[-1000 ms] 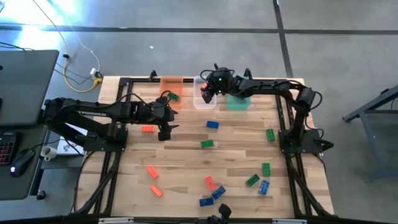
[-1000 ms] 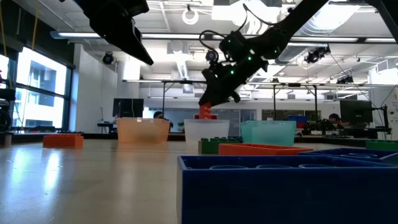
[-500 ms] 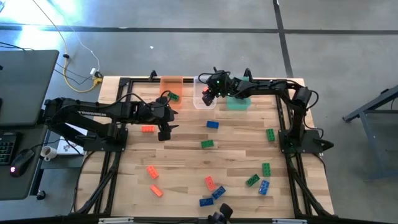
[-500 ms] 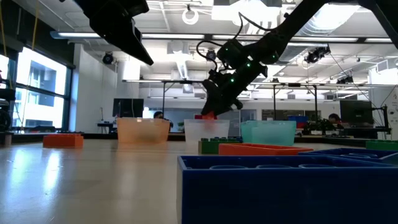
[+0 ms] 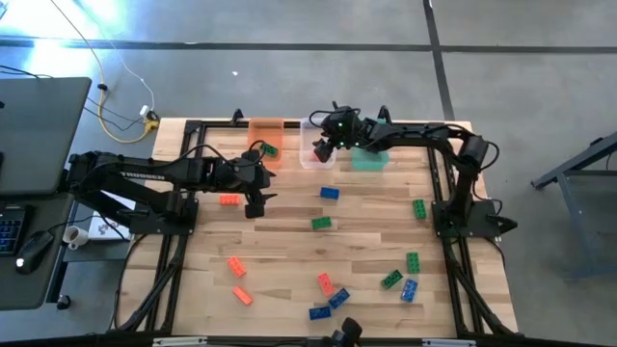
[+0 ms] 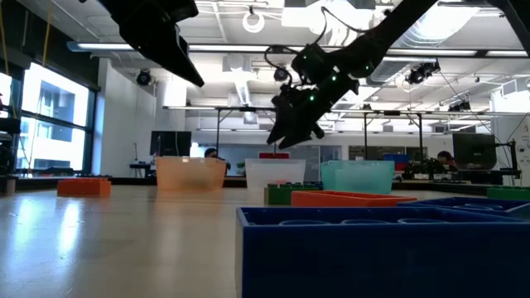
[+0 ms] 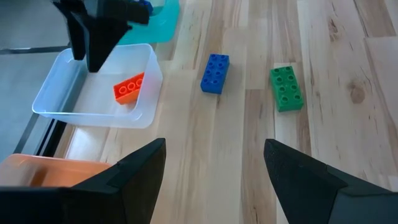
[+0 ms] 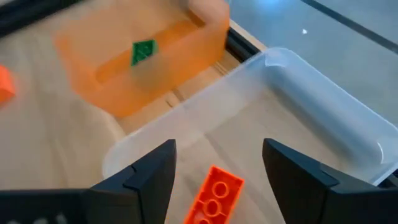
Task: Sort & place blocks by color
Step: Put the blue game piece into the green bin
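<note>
**Operator:** What is the state of the fingers at the right gripper (image 8: 214, 171)?

**Technician:** The two dark fingers (image 8: 140, 180) are spread apart and nothing is held between them. A red-orange block (image 8: 211, 196) is seen lying on the floor of the clear tub (image 8: 323, 112), directly beneath the gap. In the high view the right gripper (image 5: 323, 146) is placed over that tub at the far edge of the table (image 5: 289, 251).

**Operator:** And the left gripper?

**Technician:** The left gripper (image 7: 214, 165) is also parted and empty. It is held above the table just short of the tubs, with a blue block (image 7: 215, 73) and a green block (image 7: 286, 88) on the wood ahead of it.

**Operator:** Where are the remaining blocks?

**Technician:** A green block (image 8: 143, 51) is seen inside the orange tub (image 8: 149, 59). Others are scattered over the table, several grouped near the front edge (image 5: 333, 294).

**Operator:** How should the step in hand be completed well?

**Technician:** The release appears finished. It is advised that the right gripper be raised straight up, with the fingers kept wide, until the tub rim is cleared, so the tub is not dragged. Only then should travel toward the next block be started. The route should be kept clear of the left arm.
</note>
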You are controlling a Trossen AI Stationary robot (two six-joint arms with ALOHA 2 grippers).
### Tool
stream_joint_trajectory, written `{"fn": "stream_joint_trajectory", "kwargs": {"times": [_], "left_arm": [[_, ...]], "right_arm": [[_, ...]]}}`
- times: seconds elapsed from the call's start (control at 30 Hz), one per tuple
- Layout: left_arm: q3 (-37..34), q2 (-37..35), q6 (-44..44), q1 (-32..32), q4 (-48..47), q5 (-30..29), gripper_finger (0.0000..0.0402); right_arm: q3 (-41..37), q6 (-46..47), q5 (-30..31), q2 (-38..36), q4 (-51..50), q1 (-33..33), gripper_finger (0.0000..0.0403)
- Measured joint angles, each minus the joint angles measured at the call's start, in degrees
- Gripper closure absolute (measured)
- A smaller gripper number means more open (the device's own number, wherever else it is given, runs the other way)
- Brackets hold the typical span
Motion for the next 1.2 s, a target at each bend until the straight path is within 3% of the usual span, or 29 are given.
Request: {"fn": "stream_joint_trajectory", "kwargs": {"times": [0.27,0.6,1.2], "left_arm": [[0.0,0.0,0.0,0.0,-0.2,0.1,0.0142],[0.0,0.0,-1.5,0.0,-0.4,0.2,0.0142],[0.0,0.0,-4.5,0.0,-1.5,0.2,0.0142]], "right_arm": [[0.0,-0.4,-4.6,-9.5,-8.3,3.6,0.0196],[0.0,-2.4,-4.9,-18.3,-19.2,17.3,0.0203],[0.0,-3.0,-4.9,-19.7,-24.1,44.2,0.0203]]}}
